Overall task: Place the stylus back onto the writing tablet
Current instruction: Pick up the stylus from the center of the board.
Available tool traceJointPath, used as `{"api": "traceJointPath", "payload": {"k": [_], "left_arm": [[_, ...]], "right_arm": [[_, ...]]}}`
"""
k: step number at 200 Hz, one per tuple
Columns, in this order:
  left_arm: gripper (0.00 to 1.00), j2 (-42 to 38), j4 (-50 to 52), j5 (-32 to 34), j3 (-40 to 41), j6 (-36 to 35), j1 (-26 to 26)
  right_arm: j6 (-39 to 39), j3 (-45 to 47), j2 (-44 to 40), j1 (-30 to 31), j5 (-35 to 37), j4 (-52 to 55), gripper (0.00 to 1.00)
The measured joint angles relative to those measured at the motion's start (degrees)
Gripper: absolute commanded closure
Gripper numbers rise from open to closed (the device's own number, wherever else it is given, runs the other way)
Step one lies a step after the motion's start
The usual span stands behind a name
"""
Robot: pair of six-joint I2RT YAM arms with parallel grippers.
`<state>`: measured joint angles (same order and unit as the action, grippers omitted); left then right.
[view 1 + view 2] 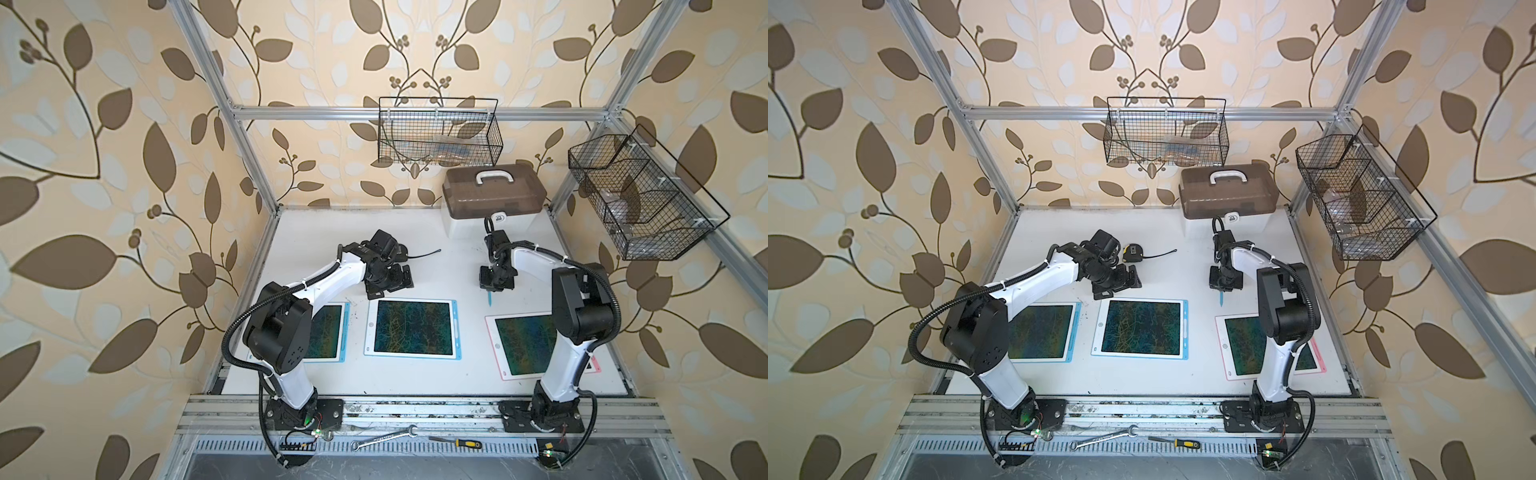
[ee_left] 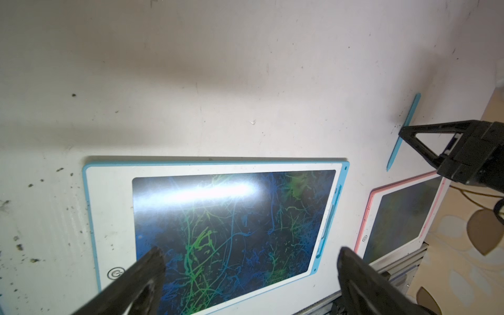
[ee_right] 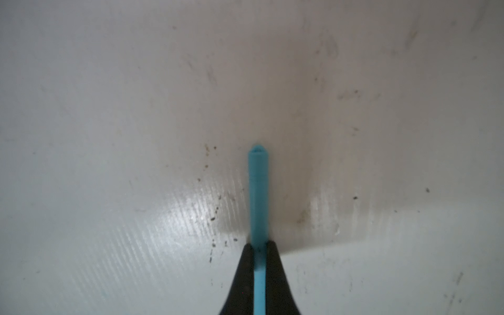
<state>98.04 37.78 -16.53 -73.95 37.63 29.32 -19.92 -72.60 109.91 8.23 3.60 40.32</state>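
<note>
Since slim blue plastic stylus (image 3: 257, 191) lies flat on white table (image 1: 436, 257), right gripper (image 3: 258, 245) clamps it low — left gripper (image 2: 251, 255) gapes by blue-framed writing tablet (image 1: 371, 328).

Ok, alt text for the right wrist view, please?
The right end effector is shut on a light blue stylus, whose rounded end sticks out past the black fingers. Behind it is only a scuffed, speckled white table.
</note>
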Motion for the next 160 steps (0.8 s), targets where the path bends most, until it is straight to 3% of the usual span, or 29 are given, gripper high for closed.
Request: {"api": "traceJointPath", "payload": {"k": [160], "left_arm": [[0.01,0.0,-0.22,-0.02,0.02,0.0,0.0]], "right_arm": [[-0.55,0.66,-0.66,4.31,-0.35,1.33,0.93]]}}
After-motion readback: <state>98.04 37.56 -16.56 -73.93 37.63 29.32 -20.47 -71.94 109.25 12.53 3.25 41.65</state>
